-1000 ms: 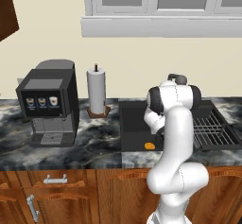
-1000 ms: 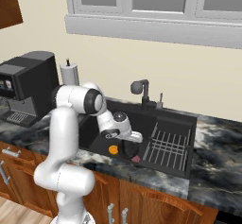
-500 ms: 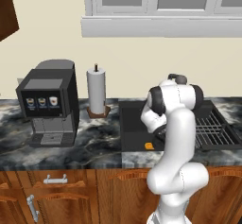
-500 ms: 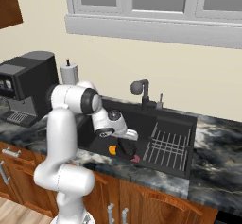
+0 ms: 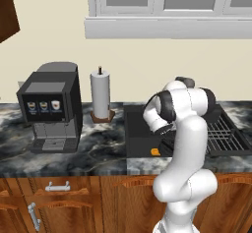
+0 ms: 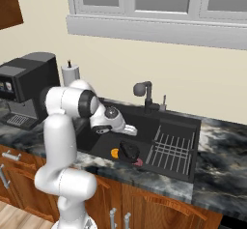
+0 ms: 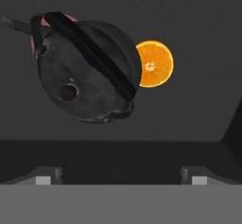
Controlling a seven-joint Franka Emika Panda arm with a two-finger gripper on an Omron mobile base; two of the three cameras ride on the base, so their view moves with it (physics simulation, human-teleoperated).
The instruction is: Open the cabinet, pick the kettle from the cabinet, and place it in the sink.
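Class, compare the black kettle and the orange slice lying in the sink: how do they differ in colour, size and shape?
The squat round black-grey kettle is dark, while the flat orange slice is bright. The kettle is far larger than the slice. The kettle is a bulging body with an arched handle across its top; the slice is a thin round disc. Both rest side by side on the floor of the dark grey rectangular sink.

the kettle (image 7: 87, 74) hides part of the orange slice (image 7: 155, 64).

Kettle (image 7: 87, 72) (orange slice (image 7: 153, 63) beside) occupies sink (image 7: 198, 38).
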